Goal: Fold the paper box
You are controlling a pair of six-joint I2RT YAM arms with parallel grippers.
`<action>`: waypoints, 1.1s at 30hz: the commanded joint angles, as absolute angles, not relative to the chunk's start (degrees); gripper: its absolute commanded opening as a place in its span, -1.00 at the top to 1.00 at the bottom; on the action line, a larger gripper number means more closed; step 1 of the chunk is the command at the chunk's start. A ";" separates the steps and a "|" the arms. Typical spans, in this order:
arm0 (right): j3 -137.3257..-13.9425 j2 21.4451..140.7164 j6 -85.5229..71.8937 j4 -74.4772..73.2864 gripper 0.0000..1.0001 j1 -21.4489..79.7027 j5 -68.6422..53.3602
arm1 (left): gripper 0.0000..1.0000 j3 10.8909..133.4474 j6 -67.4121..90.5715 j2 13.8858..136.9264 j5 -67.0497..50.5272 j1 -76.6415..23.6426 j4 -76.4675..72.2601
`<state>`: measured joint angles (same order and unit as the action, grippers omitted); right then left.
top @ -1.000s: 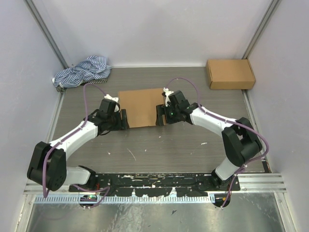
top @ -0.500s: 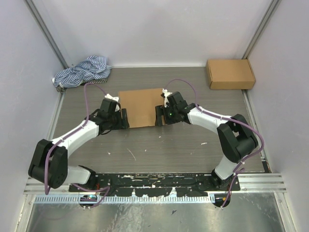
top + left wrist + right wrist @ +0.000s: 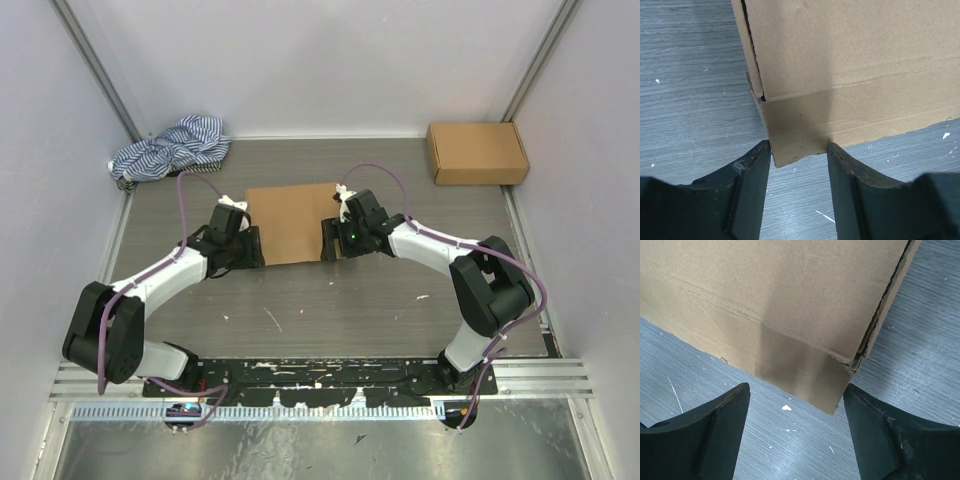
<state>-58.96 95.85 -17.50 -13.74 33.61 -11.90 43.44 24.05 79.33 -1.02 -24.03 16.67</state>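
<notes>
- The counter (image 3: 340, 300) is showing a grey wood-grain surface, scuffed and dotted with small white specks (image 3: 786, 407), most of them towards its near half.
- Pale, plain walls (image 3: 330, 60) are closing the counter in at the back and on both sides, with slanting metal posts (image 3: 95, 65) running up the two far corners.
- A ribbed metal rail (image 3: 540, 378) is running along the near edge, where both arm bases are sitting.
- The paper box (image 3: 293, 222) is lying flat in the middle of the counter, a little towards the far side, its brown top panel facing up.
- The left gripper (image 3: 799, 165) is sitting low at the box's near left corner with its fingers spread; the cardboard corner is reaching in between the two fingertips, and nothing is being squeezed.
- The right gripper (image 3: 796, 405) is sitting at the near right corner, fingers parted wide, with the box corner pointing into the gap and bare counter showing on either side of it.
- A blue-and-white striped cloth (image 3: 170, 148) is lying crumpled in the far left corner, well apart from the box.
- A second brown cardboard box (image 3: 477, 152) is resting closed in the far right corner, next to the right wall.
</notes>
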 commanded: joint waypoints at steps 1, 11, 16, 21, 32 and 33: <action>-60.25 92.81 -18.29 -11.09 -0.59 34.16 -14.32 | -0.08 44.12 23.72 78.49 -4.45 -24.08 15.35; -60.57 90.12 -18.15 -12.89 -0.59 34.19 -14.05 | -0.08 45.24 23.88 75.80 -5.09 -24.08 18.35; -60.73 89.77 -18.06 -13.43 -0.59 34.19 -13.90 | -0.08 45.41 24.18 74.82 -5.46 -24.08 19.14; -60.80 89.87 -18.02 -13.80 -0.59 34.19 -13.89 | -0.09 46.03 24.34 75.06 -6.36 -24.08 19.78; -63.23 90.55 -16.94 -17.94 -0.59 34.12 -13.63 | -0.10 47.04 24.70 75.62 -9.04 -23.67 21.58; -63.46 90.65 -16.88 -18.30 -0.59 34.18 -13.62 | -0.11 47.15 24.70 75.59 -9.10 -23.65 21.80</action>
